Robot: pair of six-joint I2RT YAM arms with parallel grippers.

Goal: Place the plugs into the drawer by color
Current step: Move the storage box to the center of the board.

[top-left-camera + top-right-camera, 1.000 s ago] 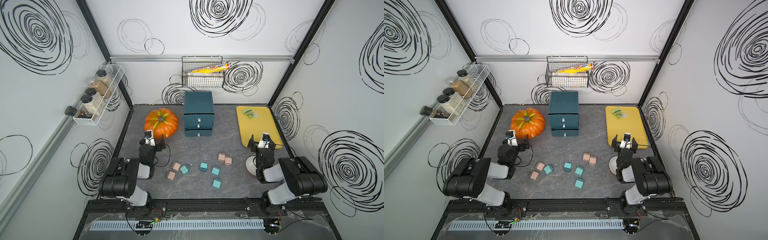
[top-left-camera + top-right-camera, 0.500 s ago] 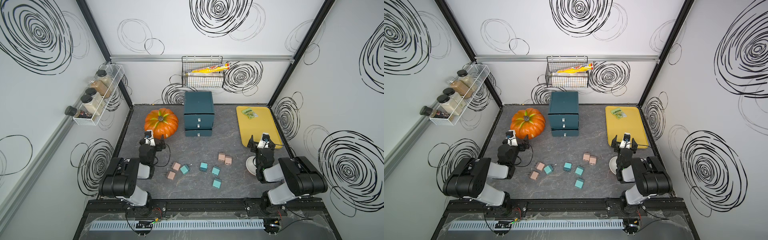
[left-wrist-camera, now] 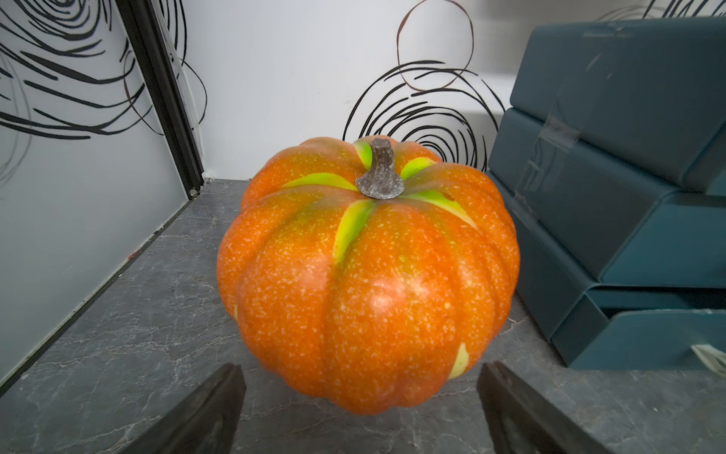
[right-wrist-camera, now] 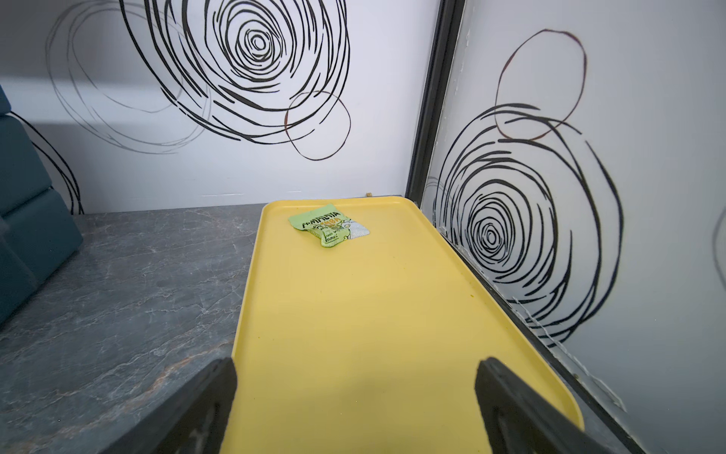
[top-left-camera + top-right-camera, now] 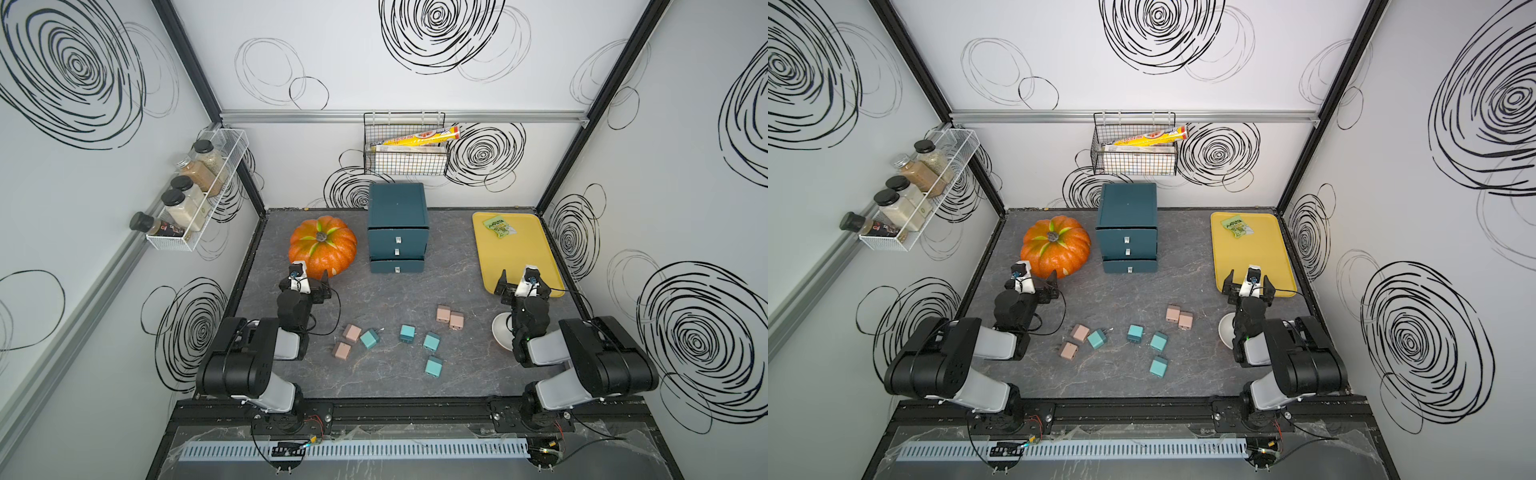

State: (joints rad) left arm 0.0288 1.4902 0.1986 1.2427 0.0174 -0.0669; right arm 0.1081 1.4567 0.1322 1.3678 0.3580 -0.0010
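My left gripper [image 5: 309, 277] and right gripper [image 5: 524, 277] stand open (both empty), and the nearest pink plug [image 5: 352, 332] lies at 5 o'clock from the left.

Four pink plugs [image 5: 352, 333] and four teal plugs [image 5: 407, 333] lie in the lower middle of both top views, eight in all. One drawer chest [image 5: 398, 205] stands at the centre, with three stacked drawers and three silver pulls [image 5: 398, 240], one on each front. Left of it sits one pumpkin [image 5: 323, 245]. At the right is one yellow tray [image 5: 515, 257] carrying one green packet [image 5: 498, 226], with one white dish [image 5: 500, 332] below it. At the upper left, one white wire rack [image 5: 170, 243] holds five jars [image 5: 183, 208]. One black wire basket [image 5: 405, 164] at the upper centre holds two long boxes [image 5: 419, 137].
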